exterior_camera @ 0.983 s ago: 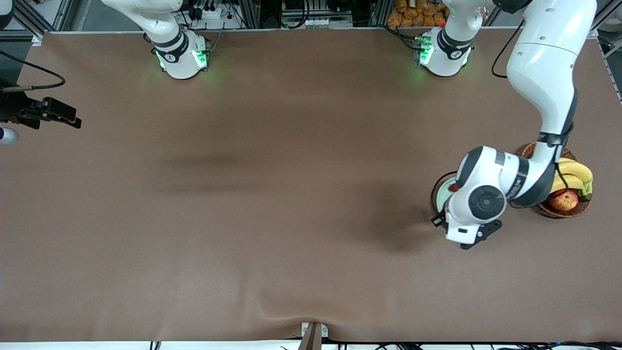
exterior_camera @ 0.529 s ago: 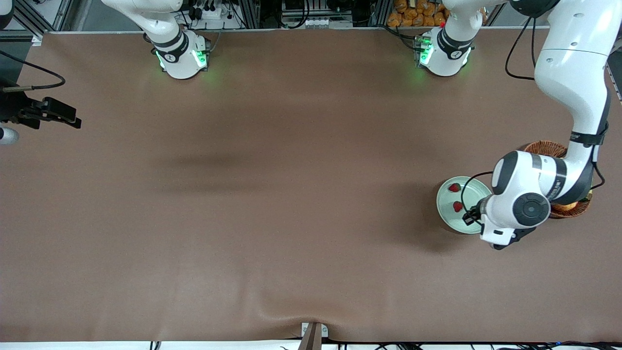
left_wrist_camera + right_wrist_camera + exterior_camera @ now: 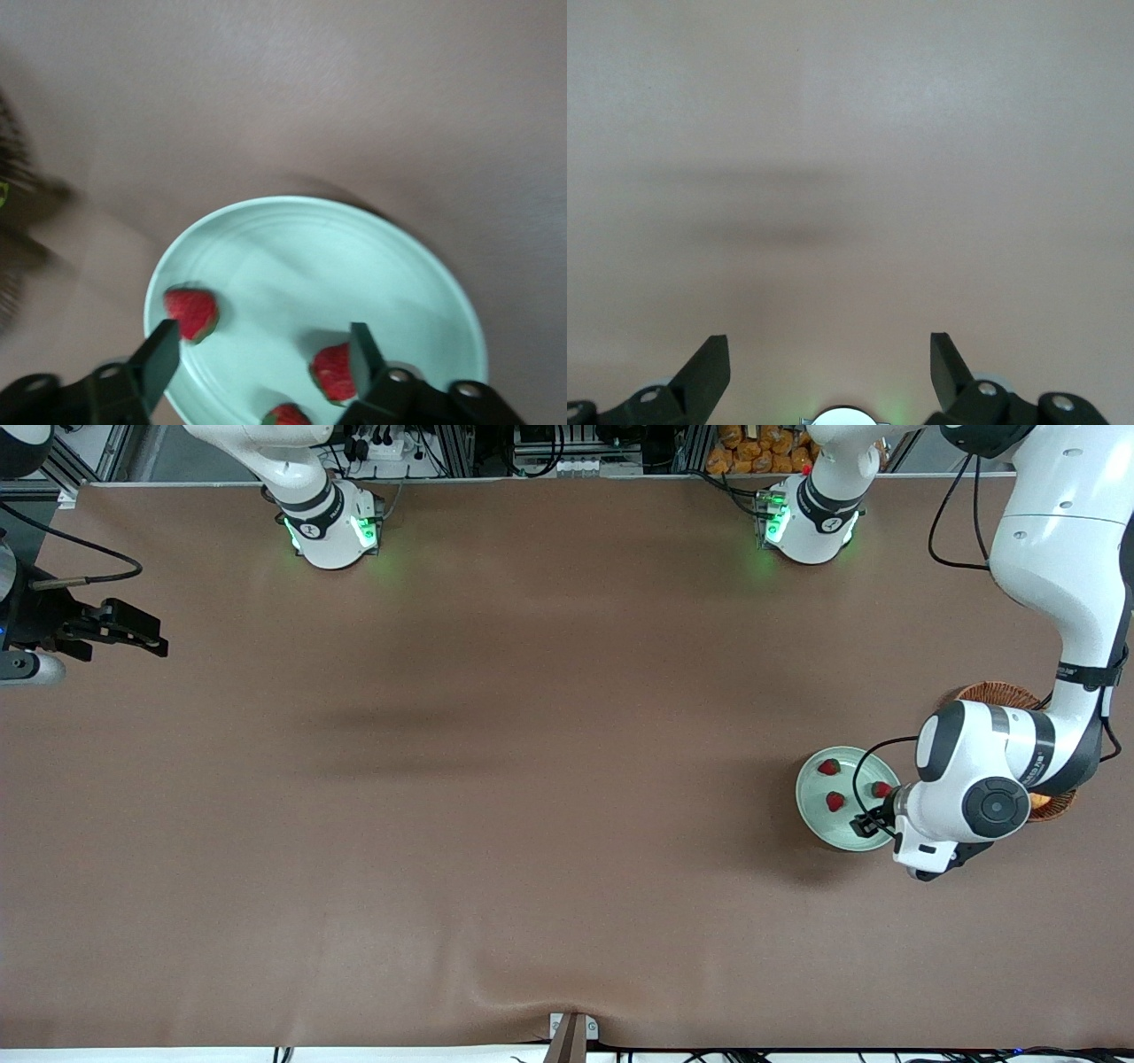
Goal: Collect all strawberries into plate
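Front view: a wide brown table (image 3: 496, 779) is filling the frame. Toward the left arm's end, a pale mint-green plate (image 3: 819, 828) is sitting on the table with three strawberries (image 3: 834, 801) lying in it, each apart from the others. A brown wicker basket (image 3: 997, 693) is standing just beside the plate, still closer to that end of the table; the left arm's white wrist is covering most of it, so its contents cannot be told. The left gripper (image 3: 873, 821) is hanging over the plate's edge nearest the basket, and its black fingers are only partly showing under the wrist. There is writing on the arm's dark band, too small to read. The right gripper (image 3: 133, 635) is waiting over the bare table at the right arm's end, away from the plate. Green lights are glowing on both arm bases along the top.

Left wrist view: the left gripper's fingers (image 3: 161, 359) are standing wide apart, holding nothing. Below them the plate (image 3: 266, 243) is showing with all three strawberries (image 3: 191, 312) resting inside. A dark blurred shape is showing at the picture's edge.

Right wrist view: the right gripper's fingers (image 3: 709, 370) are spread wide and empty over plain brown table (image 3: 850, 133) crossed by a soft shadow.
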### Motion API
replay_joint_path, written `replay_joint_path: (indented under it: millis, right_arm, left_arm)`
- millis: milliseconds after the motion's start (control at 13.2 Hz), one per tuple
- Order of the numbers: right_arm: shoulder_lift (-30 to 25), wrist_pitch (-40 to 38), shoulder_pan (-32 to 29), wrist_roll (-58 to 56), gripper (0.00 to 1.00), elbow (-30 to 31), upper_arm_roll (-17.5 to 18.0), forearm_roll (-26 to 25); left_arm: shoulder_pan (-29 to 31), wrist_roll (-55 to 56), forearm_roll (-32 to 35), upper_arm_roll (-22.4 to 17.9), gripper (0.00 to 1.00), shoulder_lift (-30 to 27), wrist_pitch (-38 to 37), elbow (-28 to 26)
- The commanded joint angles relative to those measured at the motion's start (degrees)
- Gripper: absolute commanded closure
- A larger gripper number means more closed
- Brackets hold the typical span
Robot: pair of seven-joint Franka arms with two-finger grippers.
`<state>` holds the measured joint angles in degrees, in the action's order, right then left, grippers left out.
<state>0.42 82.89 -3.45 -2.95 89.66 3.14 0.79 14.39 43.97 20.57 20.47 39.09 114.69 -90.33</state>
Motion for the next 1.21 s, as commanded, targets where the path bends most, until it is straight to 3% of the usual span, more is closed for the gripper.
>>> replay_joint_path:
  millis: [0, 151, 378, 454, 680, 983, 1134]
  right_arm:
    - [-1.9, -0.9, 1.2, 0.0, 0.00, 0.8, -0.1, 0.4]
    - [-1.9, -0.8, 2.0, 0.0, 0.00, 0.8, -0.1, 0.4]
    - [-1.9, -0.1, 1.9, -3.7, 0.00, 0.8, -0.4, 0.0]
    - [-1.8, 0.1, 1.6, -4.8, 0.00, 0.9, -0.6, 0.0]
    - [-1.8, 0.1, 1.6, -5.1, 0.00, 0.9, -0.6, 0.0]
    - [-1.7, 0.4, 1.6, -6.2, 0.00, 0.9, -0.7, -0.1]
    - [-1.7, 0.4, 1.6, -6.2, 0.00, 0.9, -0.7, -0.1]
  left_arm:
    - [-0.8, 0.3, -2.7, 1.3, 0.00, -1.3, -0.8, 4.7]
    - [-0.5, -0.3, -2.1, 2.9, 0.00, -2.3, -1.2, 7.5]
    - [-0.7, -9.0, -2.5, 3.8, 0.00, -10.8, -1.2, 7.8]
    - [0.1, -11.9, -2.8, 5.9, 0.00, -13.5, -2.4, 7.6]
    - [1.3, -13.0, -5.7, 7.6, 0.00, -19.3, -11.0, 7.8]
    - [3.6, -15.5, -10.2, 7.4, 0.00, -24.7, -15.7, 7.8]
    - [-0.1, -21.8, -14.7, 2.0, 0.00, -29.4, -18.0, 7.2]
